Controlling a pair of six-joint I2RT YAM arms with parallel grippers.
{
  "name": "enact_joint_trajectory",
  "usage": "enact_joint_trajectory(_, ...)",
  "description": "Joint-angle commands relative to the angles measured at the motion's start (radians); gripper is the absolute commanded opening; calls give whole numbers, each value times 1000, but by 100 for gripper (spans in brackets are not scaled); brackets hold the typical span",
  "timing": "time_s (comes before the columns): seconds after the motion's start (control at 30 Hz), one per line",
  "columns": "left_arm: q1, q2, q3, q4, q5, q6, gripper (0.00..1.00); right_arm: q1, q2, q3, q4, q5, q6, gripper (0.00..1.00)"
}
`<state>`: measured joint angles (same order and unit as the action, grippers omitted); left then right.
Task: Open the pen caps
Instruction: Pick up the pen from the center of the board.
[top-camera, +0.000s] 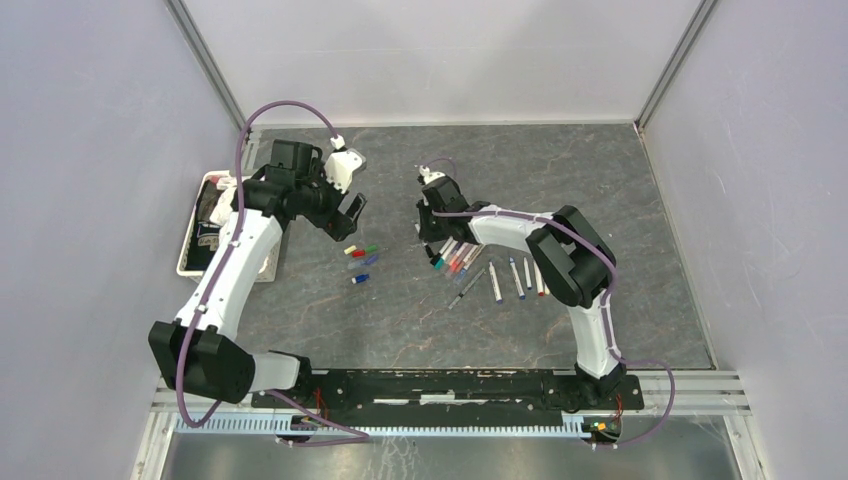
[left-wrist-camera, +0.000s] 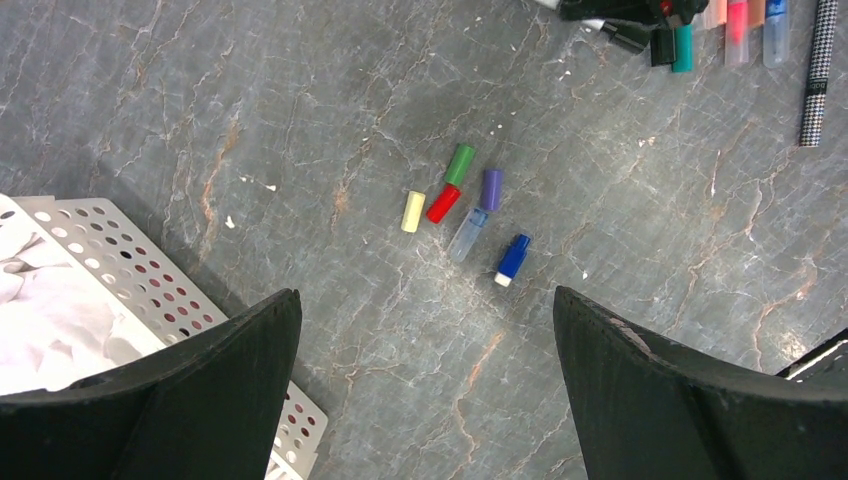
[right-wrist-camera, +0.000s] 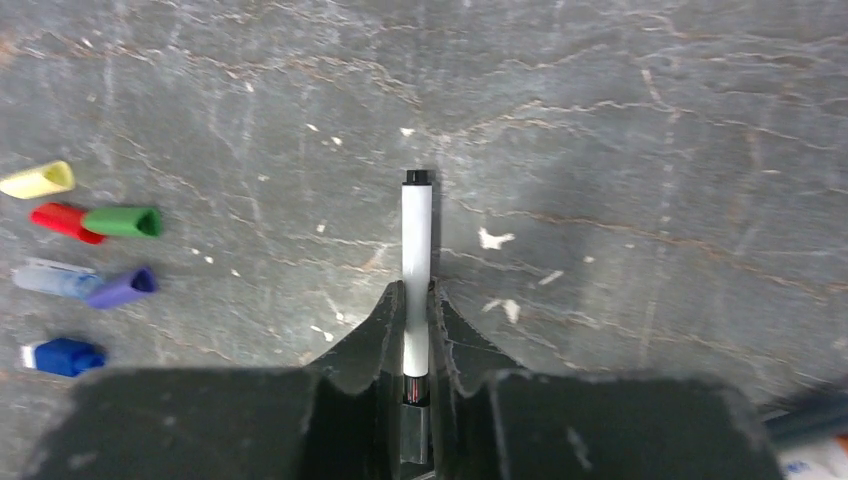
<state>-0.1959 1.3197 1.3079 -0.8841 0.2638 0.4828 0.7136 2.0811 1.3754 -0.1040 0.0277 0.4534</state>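
Six loose pen caps lie in a cluster on the grey table: yellow (left-wrist-camera: 412, 211), red (left-wrist-camera: 443, 203), green (left-wrist-camera: 460, 164), purple (left-wrist-camera: 490, 188), clear pale blue (left-wrist-camera: 467, 234) and dark blue (left-wrist-camera: 512, 260). They also show in the top view (top-camera: 360, 258). My left gripper (left-wrist-camera: 428, 330) hangs open and empty above the table, just near of the caps. My right gripper (right-wrist-camera: 417, 290) is shut on a white pen (right-wrist-camera: 417, 240) that has a small black end and points away from the jaws. In the top view the right gripper (top-camera: 432, 200) is right of the caps.
Several more pens (top-camera: 495, 275) lie in a row near the right arm; their ends show in the left wrist view (left-wrist-camera: 740, 20). A white perforated tray (top-camera: 195, 245) holding white cloth stands at the table's left edge, close to the left finger (left-wrist-camera: 140, 275).
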Motion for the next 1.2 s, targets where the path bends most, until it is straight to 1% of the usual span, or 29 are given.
enact_joint_trajectory(0.0, 6, -39, 3, 5, 38, -27, 100, 21, 36, 41, 55, -63, 90, 10)
enact_joint_trajectory(0.1, 6, -34, 4, 3, 61, -44, 100, 25, 49, 73, 86, -97, 130, 0)
enact_joint_trajectory(0.2, 6, -32, 7, 5, 63, -58, 100, 31, 36, 97, 127, -111, 158, 0)
enact_joint_trajectory(0.3, 7, -40, 9, 5, 79, -69, 100, 30, -30, 77, 197, -105, 178, 0)
enact_joint_trajectory(0.37, 7, -46, 11, 12, 98, -91, 100, 28, -100, 20, 275, -90, 205, 0)
enact_joint_trajectory(0.43, 7, -49, 4, 28, 134, -125, 100, 30, -190, -91, 390, -63, 250, 0)
enact_joint_trajectory(0.53, 7, -45, -25, 59, 226, -182, 100, 35, -319, -255, 617, -34, 348, 0)
enact_joint_trajectory(0.6, 7, -45, -54, 90, 298, -216, 100, 47, -385, -346, 716, 23, 398, 0)
enact_joint_trajectory(0.67, 6, -48, -73, 114, 362, -241, 100, 70, -429, -394, 778, 59, 423, 0)
enact_joint_trajectory(0.83, 2, -49, -70, 138, 476, -288, 100, 121, -497, -436, 849, 143, 468, 0)
enact_joint_trajectory(0.97, 0, -62, -72, 159, 574, -321, 100, 162, -513, -418, 867, 182, 472, 0)
enact_joint_trajectory(1.17, -8, -62, -83, 182, 607, -344, 98, 196, -515, -388, 877, 197, 483, 0)
